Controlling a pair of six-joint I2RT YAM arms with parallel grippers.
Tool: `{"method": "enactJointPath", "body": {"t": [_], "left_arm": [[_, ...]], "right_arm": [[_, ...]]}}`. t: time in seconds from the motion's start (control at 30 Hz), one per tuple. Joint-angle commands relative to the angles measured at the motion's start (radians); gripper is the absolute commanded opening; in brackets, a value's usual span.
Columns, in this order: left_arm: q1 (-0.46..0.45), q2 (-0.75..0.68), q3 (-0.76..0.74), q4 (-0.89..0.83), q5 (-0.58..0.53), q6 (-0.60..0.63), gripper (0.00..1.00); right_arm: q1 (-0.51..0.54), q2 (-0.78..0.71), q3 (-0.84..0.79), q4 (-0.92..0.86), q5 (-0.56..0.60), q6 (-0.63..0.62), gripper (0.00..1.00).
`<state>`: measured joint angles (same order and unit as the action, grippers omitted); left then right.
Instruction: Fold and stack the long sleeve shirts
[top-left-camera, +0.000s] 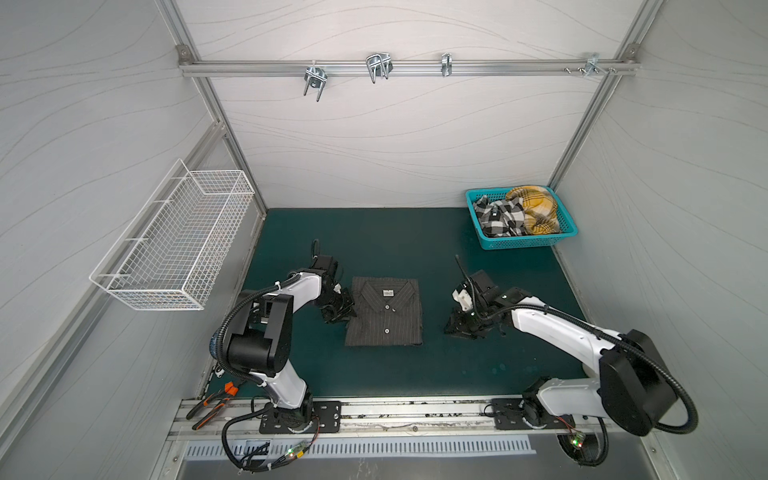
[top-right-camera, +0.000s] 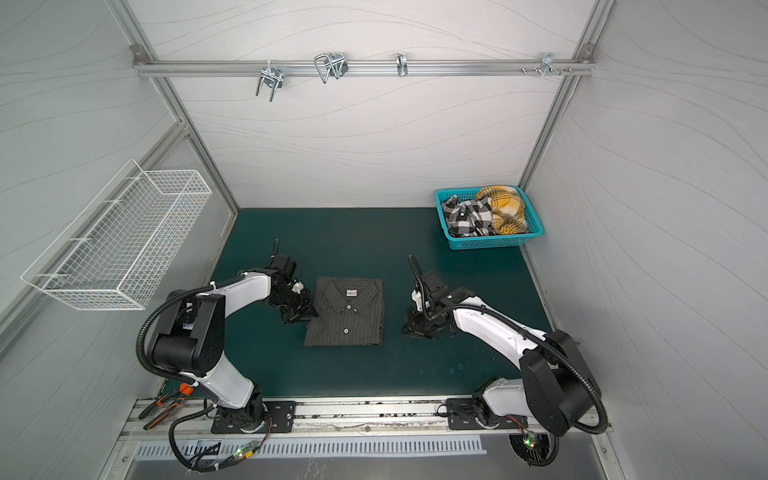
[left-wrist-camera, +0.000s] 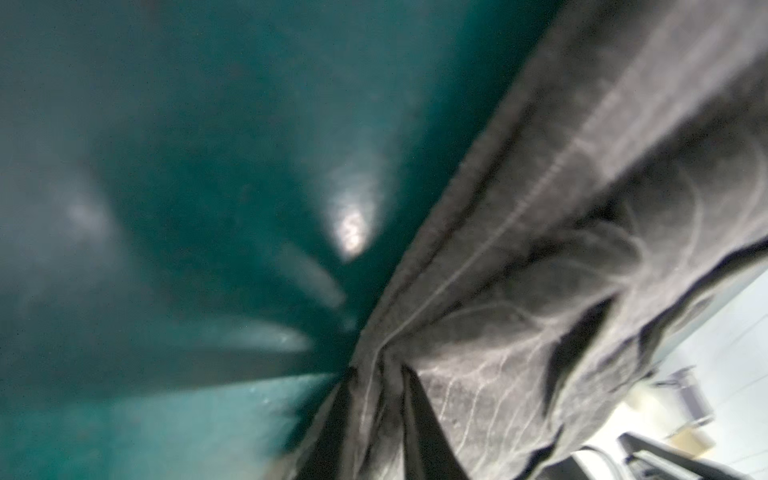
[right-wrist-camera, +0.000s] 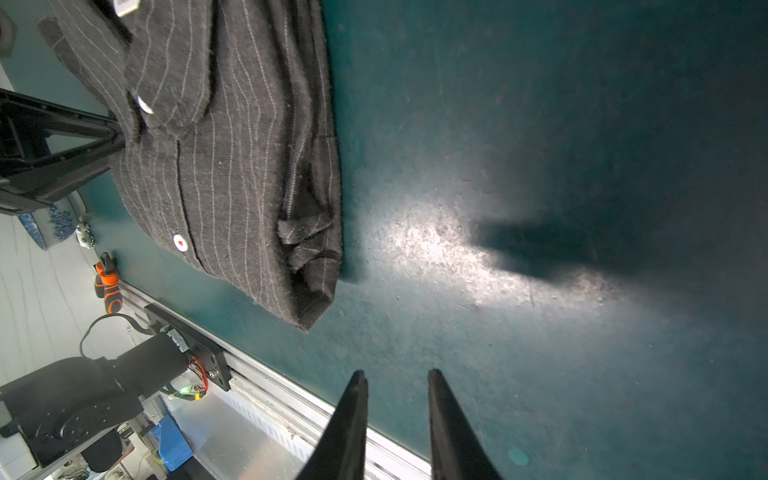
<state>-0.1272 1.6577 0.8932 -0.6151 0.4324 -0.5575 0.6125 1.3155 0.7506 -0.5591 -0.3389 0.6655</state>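
In both top views we see the green mat (top-left-camera: 395, 245) running bare from the two grippers back to the wall. It is bare again between them and the metal rail (top-left-camera: 395, 409) at the front. The white wire basket (top-left-camera: 174, 245) hangs on the side wall, outward of the left gripper (top-left-camera: 338, 313) and higher than it. The teal basket (top-left-camera: 528, 242) sits in the far corner, well beyond the right gripper (top-left-camera: 457, 326). It holds the black-and-white plaid shirt (top-left-camera: 498, 218) and the yellow plaid shirt (top-left-camera: 536, 208), bunched side by side.

The charcoal shirt (top-left-camera: 384, 311) lies folded into a rectangle between the grippers, collar toward the back wall. The left gripper touches the shirt's near edge, and in the left wrist view we see its fingers closed tight on a pinch of the striped cloth. The right gripper stands off the opposite edge, with a strip of bare mat between. In the right wrist view its fingers (right-wrist-camera: 353, 415) stand narrowly apart, with only mat showing between them.

A small pale label (top-left-camera: 388, 293) sits inside the collar, but we cannot read its writing. A pale button (top-left-camera: 387, 307) lies just beside it.
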Motion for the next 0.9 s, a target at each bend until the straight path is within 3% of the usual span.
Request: {"method": "enactJointPath", "body": {"t": [0.0, 0.17, 0.4, 0.87], "left_arm": [[-0.002, 0.015, 0.045, -0.003, -0.047, -0.004, 0.02], [0.026, 0.046, 0.16, -0.101, -0.197, 0.052, 0.0], [0.206, 0.136, 0.381, -0.137, -0.355, 0.094, 0.0], [0.398, 0.57, 0.97, -0.168, -0.652, 0.216, 0.0]], "right_arm": [[-0.016, -0.025, -0.017, 0.007, -0.024, 0.003, 0.27], [-0.043, -0.038, -0.022, 0.013, -0.042, -0.004, 0.26], [-0.05, -0.025, -0.014, 0.029, -0.062, -0.022, 0.25], [-0.079, 0.073, -0.004, 0.105, -0.178, -0.073, 0.23]]}}
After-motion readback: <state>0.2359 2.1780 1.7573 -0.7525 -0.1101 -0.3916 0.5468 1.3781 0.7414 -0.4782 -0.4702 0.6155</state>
